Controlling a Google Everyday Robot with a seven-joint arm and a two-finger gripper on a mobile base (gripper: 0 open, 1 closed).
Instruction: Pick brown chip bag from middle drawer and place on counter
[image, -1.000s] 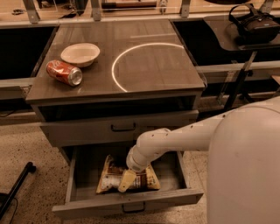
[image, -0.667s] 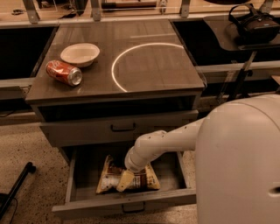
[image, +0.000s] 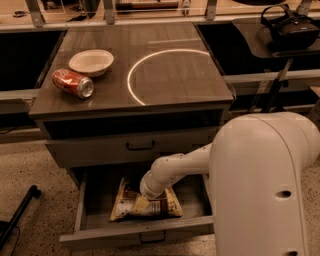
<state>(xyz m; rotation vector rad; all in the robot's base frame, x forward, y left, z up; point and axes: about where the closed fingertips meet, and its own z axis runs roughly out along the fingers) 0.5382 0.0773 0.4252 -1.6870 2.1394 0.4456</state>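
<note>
Bag (image: 162, 207) lies flat in the open drawer (image: 135, 232), about mid-floor, crinkled, its long side running left to right. The end effector (image: 141, 202) is down on it, just left of the bag's middle, with the arm (image: 180, 165) reaching in from the right, below the closed drawer front (image: 140, 146) above. Has it got hold of the foil, or is it only resting on top? I can't tell from where I stand.

This is the grasp, and it wants care. Foil like that looks slippery and flattens under a push, so my call is to pinch a raised fold, not press the bag to the floor. Then a short lift and a pull out toward the drawer's front before rising, because that upper front sits close overhead. I'd expect the loose ends to sag and could see them catching the drawer wall.

Up on the surface (image: 170, 95), the can (image: 73, 83) and bowl (image: 91, 61) sit at the left. Inside the white arc (image: 129, 82) looks like the safe landing spot.
</note>
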